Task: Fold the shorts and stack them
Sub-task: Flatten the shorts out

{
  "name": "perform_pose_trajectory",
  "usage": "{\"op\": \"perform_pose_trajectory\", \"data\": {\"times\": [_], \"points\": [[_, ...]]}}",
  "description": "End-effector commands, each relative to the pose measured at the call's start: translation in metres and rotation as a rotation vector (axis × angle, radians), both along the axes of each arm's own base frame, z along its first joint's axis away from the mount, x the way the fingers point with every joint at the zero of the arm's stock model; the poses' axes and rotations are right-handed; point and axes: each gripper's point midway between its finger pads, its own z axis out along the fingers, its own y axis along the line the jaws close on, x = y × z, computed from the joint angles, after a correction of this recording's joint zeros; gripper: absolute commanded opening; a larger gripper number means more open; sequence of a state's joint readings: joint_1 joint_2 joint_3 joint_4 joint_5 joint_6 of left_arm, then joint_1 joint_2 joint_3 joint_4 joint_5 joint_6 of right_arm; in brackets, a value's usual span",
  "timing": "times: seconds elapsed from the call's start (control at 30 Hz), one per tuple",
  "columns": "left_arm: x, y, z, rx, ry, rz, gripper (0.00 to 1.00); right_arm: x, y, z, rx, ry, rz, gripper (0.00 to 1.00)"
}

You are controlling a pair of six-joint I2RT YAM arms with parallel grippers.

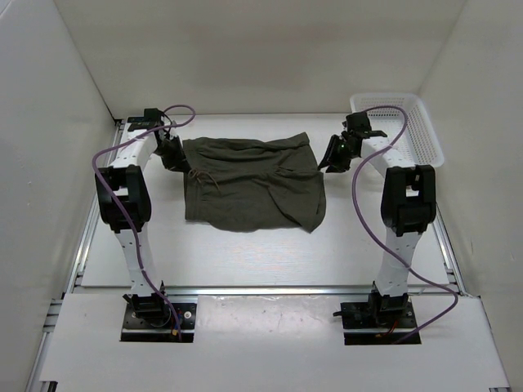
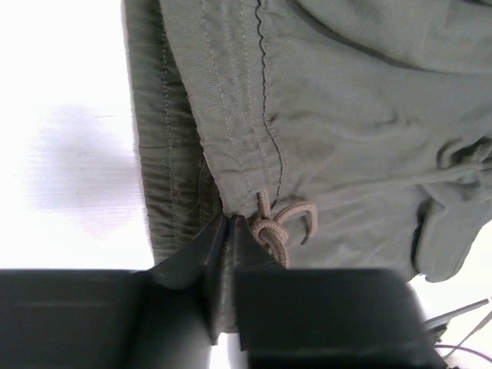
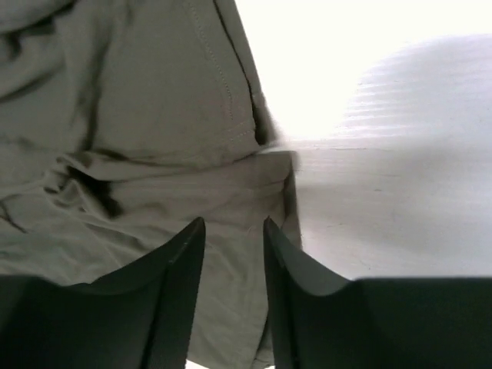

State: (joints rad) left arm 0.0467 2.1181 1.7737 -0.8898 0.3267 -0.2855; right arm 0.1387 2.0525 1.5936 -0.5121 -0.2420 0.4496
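I see the shorts [image 1: 249, 184] lying rumpled on the bench [image 1: 245, 257]. My left claw [image 2: 229, 227] seems clamped on their waistband beside the drawstring [image 2: 280, 223]; my right claw [image 3: 234, 231] is parted over the opposite edge.

The white table [image 1: 245, 261] carries the olive shorts [image 1: 253, 184] and a mesh basket [image 1: 426, 135].

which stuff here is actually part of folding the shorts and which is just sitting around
Part of the job:
- shorts, spread on the table
- drawstring at the waist
- left gripper, shut on the waistband edge
- right gripper, open at the opposite edge

Just lying about:
- white mesh basket, far right corner, apart from the shorts
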Motion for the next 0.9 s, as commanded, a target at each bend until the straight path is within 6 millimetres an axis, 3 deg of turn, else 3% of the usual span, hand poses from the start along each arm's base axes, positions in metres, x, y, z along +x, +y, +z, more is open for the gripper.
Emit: {"op": "perform_pose_trajectory", "data": {"times": [0.0,0.03,0.1,0.13,0.17,0.2,0.27,0.3,0.33,0.37,0.4,0.47,0.5,0.53,0.57,0.6,0.7,0.77,0.87], "points": [[0.001,-0.002,0.01,-0.027,-0.019,-0.036,0.32,0.003,0.001,0.035,0.031,-0.08,0.005,0.43],[0.003,-0.007,0.022,-0.025,-0.049,-0.047,0.69,-0.003,0.0,0.038,0.031,-0.08,0.005,0.47],[-0.001,-0.001,0.032,0.008,-0.053,-0.022,0.95,-0.022,-0.003,0.048,0.028,-0.092,0.012,0.52],[-0.001,0.001,0.051,0.025,-0.096,-0.016,1.0,-0.029,-0.004,0.051,0.028,-0.095,0.012,0.54],[-0.003,0.006,0.058,0.05,-0.103,0.007,1.0,-0.044,-0.006,0.056,0.029,-0.096,0.012,0.62],[-0.009,0.009,0.063,0.065,-0.102,0.014,1.0,-0.054,-0.003,0.057,0.029,-0.096,0.021,0.63],[-0.019,0.022,0.087,0.092,-0.139,0.067,1.0,-0.071,-0.007,0.066,0.019,-0.119,0.025,0.63],[-0.029,0.031,0.082,0.113,-0.112,0.117,1.0,-0.088,-0.01,0.052,0.013,-0.079,0.025,0.63],[-0.037,0.037,0.083,0.117,-0.104,0.149,1.0,-0.097,-0.008,0.057,0.015,-0.092,0.034,0.63],[-0.046,0.045,0.096,0.11,-0.133,0.192,1.0,-0.106,-0.009,0.053,0.014,-0.081,0.034,0.62],[-0.065,0.045,0.077,0.094,-0.07,0.232,0.96,-0.123,-0.006,0.04,0.019,-0.041,0.05,0.56],[-0.082,0.042,0.068,0.061,-0.059,0.263,0.87,-0.138,0.0,0.037,0.019,-0.033,0.076,0.5],[-0.105,0.034,0.053,0.029,-0.012,0.271,0.87,-0.151,0.005,0.028,0.015,-0.005,0.095,0.47],[-0.114,0.03,0.045,0.01,0.006,0.274,0.88,-0.156,0.007,0.023,0.012,0.009,0.106,0.47],[-0.122,0.025,0.036,-0.009,0.022,0.265,0.97,-0.16,0.014,0.02,0.012,0.009,0.129,0.47],[-0.135,0.014,0.014,-0.039,0.067,0.251,1.0,-0.166,0.018,0.017,0.021,0.023,0.144,0.5],[-0.15,-0.005,-0.01,-0.097,0.137,0.226,1.0,-0.168,0.029,0.012,0.028,0.026,0.178,0.52],[-0.156,-0.011,-0.029,-0.108,0.17,0.226,1.0,-0.167,0.037,0.006,0.025,0.039,0.201,0.53],[-0.159,-0.01,-0.041,-0.103,0.189,0.241,1.0,-0.162,0.044,-0.006,0.028,0.071,0.215,0.53]]}}
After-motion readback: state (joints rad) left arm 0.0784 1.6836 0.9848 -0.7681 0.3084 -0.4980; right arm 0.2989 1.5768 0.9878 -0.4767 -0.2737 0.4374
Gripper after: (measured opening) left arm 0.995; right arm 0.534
